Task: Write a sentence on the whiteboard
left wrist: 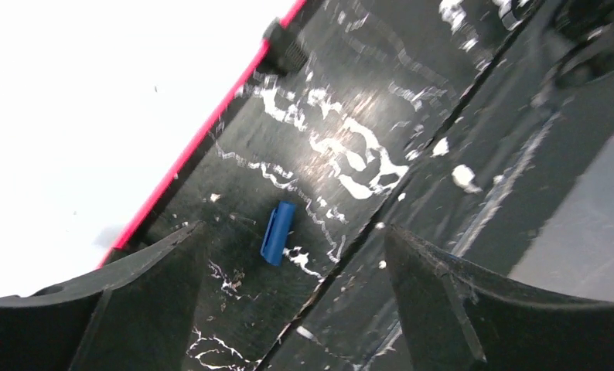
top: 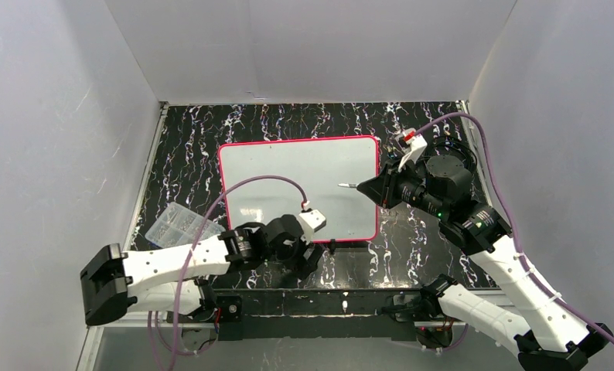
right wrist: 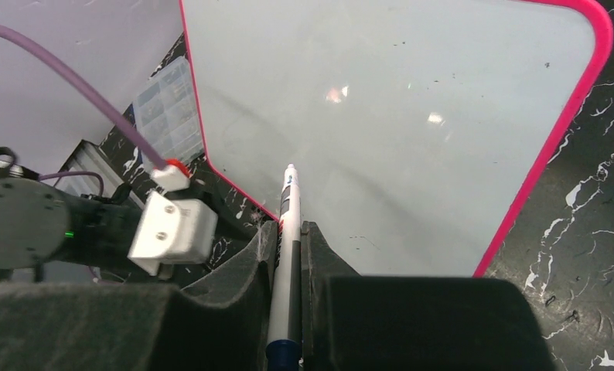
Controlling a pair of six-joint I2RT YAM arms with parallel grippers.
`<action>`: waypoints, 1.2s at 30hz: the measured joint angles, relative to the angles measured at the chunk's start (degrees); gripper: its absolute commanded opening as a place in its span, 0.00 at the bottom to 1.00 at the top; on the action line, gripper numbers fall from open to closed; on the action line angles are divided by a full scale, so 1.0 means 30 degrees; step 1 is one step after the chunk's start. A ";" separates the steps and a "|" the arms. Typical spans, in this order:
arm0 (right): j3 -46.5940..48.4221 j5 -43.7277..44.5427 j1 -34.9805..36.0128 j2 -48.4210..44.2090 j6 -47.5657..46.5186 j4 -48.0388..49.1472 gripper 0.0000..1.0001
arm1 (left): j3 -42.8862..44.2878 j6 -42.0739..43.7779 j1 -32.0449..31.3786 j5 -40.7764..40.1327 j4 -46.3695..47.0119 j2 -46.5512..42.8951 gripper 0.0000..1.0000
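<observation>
While the right tool (right wrist: 288,232) pinches a marker (right wrist: 289,197), left tool (left wrist: 292,229) gapes (box (top: 172,224) contents unclear).

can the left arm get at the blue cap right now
Probably yes: the left gripper hovers open over the blue cap, which lies bare on the table beside the whiteboard, nothing between.

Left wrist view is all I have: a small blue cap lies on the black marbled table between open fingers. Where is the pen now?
Observer: The slim white pen is clamped in the right gripper.
Operator: Is anything written already?
Observer: No writing shows on the large white board with the pink-red frame.
Operator: Where does it point?
Observer: Its tip is over the board's right half; contact I cannot tell.
</observation>
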 measured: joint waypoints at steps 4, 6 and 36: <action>-0.0102 0.0299 0.0000 0.0007 0.0000 0.0182 0.01 | 0.2987 0.0015 0.0663 0.0357 -0.2412 -0.0998 0.83; -0.0335 0.0270 0.0000 0.0029 0.0007 0.0488 0.01 | 0.4255 0.0124 0.1341 0.0707 -0.3322 -0.1370 0.84; -0.2623 0.2652 0.6615 0.3876 0.1413 0.9085 0.01 | 0.8801 0.0321 2.6177 1.3580 -0.1778 0.0750 0.85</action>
